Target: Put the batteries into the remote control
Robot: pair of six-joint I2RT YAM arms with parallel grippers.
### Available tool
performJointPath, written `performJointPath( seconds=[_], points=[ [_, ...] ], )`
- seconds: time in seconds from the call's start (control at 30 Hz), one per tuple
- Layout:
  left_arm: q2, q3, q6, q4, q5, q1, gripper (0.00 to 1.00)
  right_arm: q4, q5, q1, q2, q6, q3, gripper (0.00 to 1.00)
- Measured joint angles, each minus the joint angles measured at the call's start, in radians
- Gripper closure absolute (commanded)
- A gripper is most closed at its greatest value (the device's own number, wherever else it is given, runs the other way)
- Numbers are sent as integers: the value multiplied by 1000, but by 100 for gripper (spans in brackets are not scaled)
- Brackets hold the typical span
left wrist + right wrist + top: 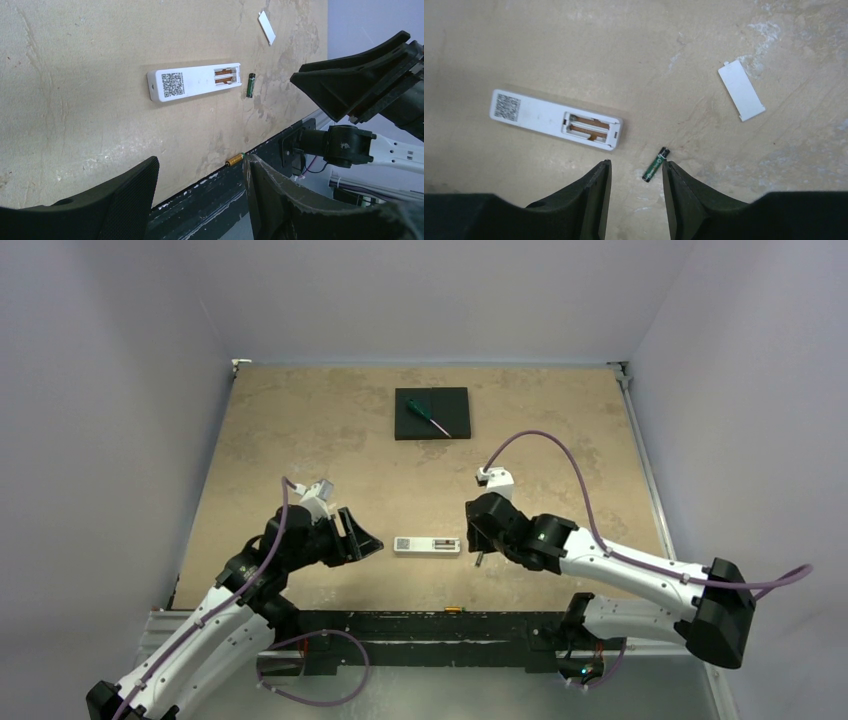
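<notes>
Two batteries are lying loose on the table point(75, 100): the dark battery point(656, 164) just off the open end of the remote control point(555, 119), low-centre in my right wrist view, the goldish battery point(235, 160) at the table's lower edge. I am holding the right gripper point(634, 167) over the dark battery, jaws spread and pinching nothing; the left gripper point(200, 167) is hovering lower left overhead, jaws likewise spread, empty.
</notes>
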Motion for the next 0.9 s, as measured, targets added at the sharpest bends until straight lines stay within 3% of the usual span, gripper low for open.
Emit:
performJointPath(
  seconds=[0.13,0.43,0.67,0.9],
  points=[
    [6,0,6,5,1,0,38,-75,-9,0,42,-33,25,52],
    [11,0,21,7,9,0,38,-183,-53,0,114,-33,25,79],
    [17,0,22,15,19,0,38,-219,-54,0,208,-6,25,87],
    [23,0,22,21,26,0,38,-153,-99,0,249,3,5,92]
  ],
)
